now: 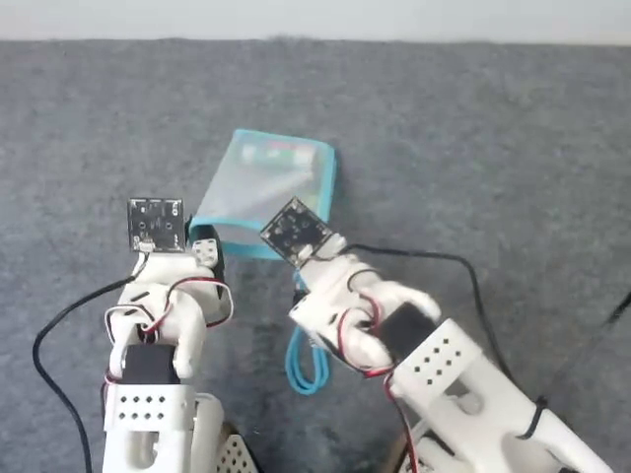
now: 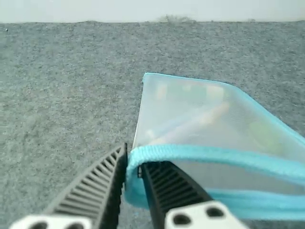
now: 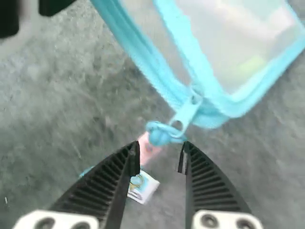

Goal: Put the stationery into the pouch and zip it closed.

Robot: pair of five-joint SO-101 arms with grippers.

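The pouch [image 1: 276, 182] is translucent with light blue trim and lies on the grey carpet; pens and other stationery [image 2: 190, 119] show faintly through its side. My left gripper [image 2: 132, 177] is shut on the blue zipper edge at the pouch's near left corner [image 1: 209, 236]. My right gripper [image 3: 158, 152] is open at the other near corner, its fingertips [image 3: 133, 155] on either side of the blue knotted cord [image 3: 162, 134] tied to the zipper pull [image 3: 187, 114], not touching it. The zipper slider sits at this corner.
A loop of blue cord [image 1: 308, 367] lies on the carpet between the two arms. A small pink piece with a printed tag [image 3: 142, 187] sits under the right gripper. Grey carpet [image 1: 513, 148] stretches around the pouch up to a pale wall at the back.
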